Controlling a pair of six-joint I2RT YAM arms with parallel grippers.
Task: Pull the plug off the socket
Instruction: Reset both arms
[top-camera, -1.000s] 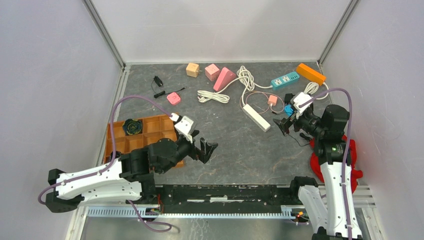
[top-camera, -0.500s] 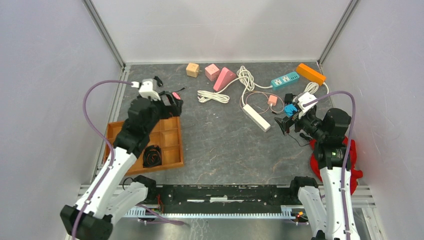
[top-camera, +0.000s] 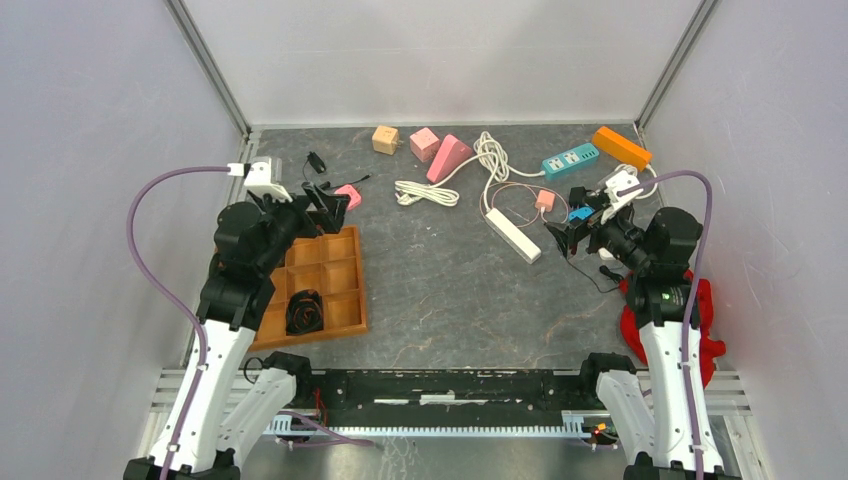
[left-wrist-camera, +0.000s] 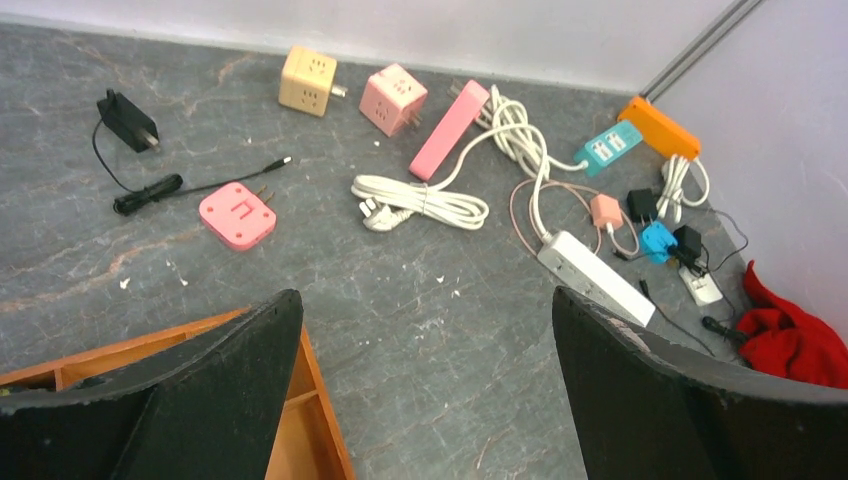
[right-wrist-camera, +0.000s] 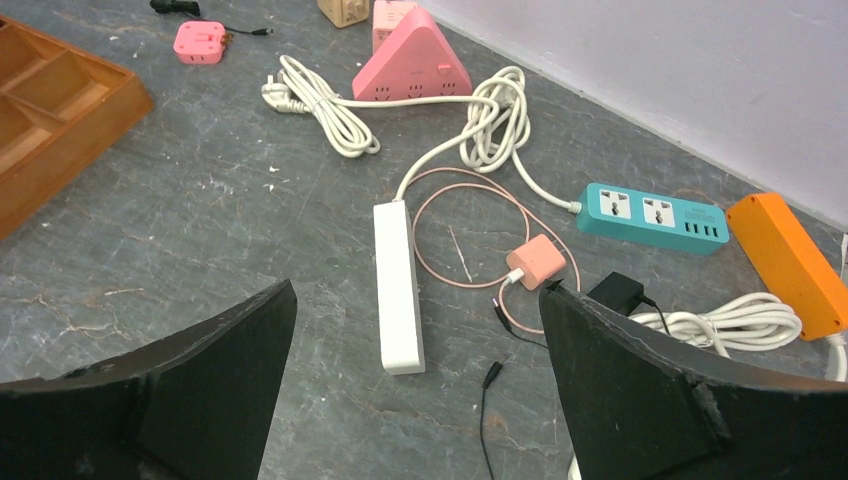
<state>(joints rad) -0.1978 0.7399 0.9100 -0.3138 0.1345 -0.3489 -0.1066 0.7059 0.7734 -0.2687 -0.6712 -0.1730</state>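
A white power strip (top-camera: 512, 235) lies mid-table; its white cord (right-wrist-camera: 490, 110) coils near a pink wedge socket (top-camera: 448, 157). In the left wrist view a white cord meets the far end of the wedge (left-wrist-camera: 450, 130). A salmon charger (right-wrist-camera: 535, 262) has a pink cable's white plug seated in it. My right gripper (top-camera: 565, 232) is open and empty, above the table just right of the white strip (right-wrist-camera: 398, 285); in its own wrist view (right-wrist-camera: 415, 288) its jaws stand wide. My left gripper (top-camera: 330, 205) is open and empty at the far left, over the tray's far edge, its jaws wide in the left wrist view (left-wrist-camera: 425, 295).
An orange wooden tray (top-camera: 345, 305) with a black coiled cable (top-camera: 303, 310) sits left. A teal strip (top-camera: 570, 159), orange strip (top-camera: 621, 147), pink square adaptor (top-camera: 349, 195), black adaptor (top-camera: 317, 160), tan cube (top-camera: 385, 139) and pink cube (top-camera: 424, 144) lie at the back. A red cloth (top-camera: 700, 320) is at the right.
My left arm has swung from nearer the table's middle to the back left, above the tray. My right gripper has shifted slightly toward the back. Both stay open.
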